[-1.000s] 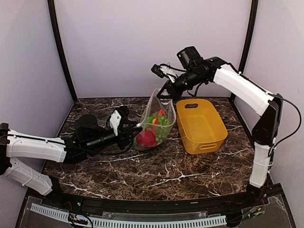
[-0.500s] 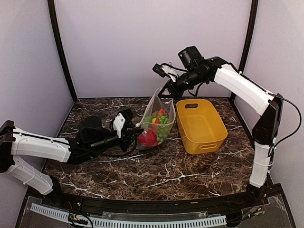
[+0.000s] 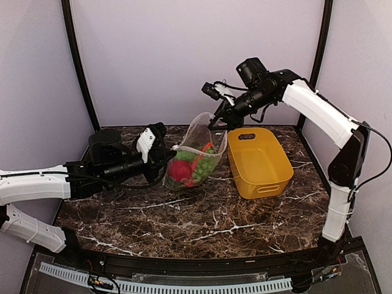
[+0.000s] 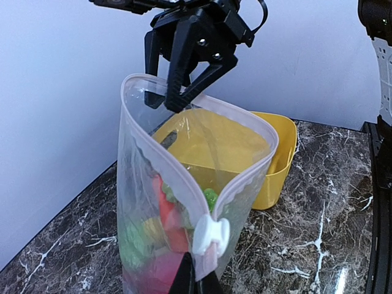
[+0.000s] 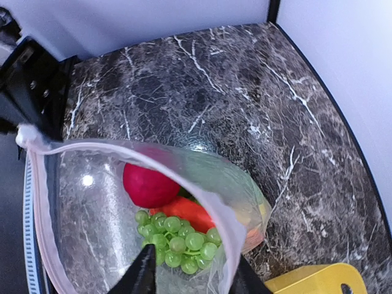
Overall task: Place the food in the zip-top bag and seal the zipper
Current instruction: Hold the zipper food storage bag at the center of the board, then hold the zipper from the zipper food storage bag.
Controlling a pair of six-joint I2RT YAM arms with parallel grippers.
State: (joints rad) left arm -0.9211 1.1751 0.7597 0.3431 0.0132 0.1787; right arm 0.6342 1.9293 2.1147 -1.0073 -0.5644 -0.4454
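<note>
Left claw (image 4: 197, 278) pinches shut on the zip-top bag (image 4: 153, 184) at its near corner, under the slider (image 4: 211, 236); right claw (image 5: 191, 277) hangs spread across the far rim. We see the food (image 5: 147, 184), grapes (image 5: 180, 242) included, bagged upright over the bench (image 3: 214, 220), and nothing in the yellow basket (image 3: 257, 162). We judge only the gaping zipper (image 4: 160, 164) awaits sealing.

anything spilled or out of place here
Nothing spilled: the food sits inside the zip-top bag. The odd part is the zipper, gaping wide open, with its slider at the near end, just above the left gripper pinching the bag's edge. The right gripper stands open at the far rim.
</note>
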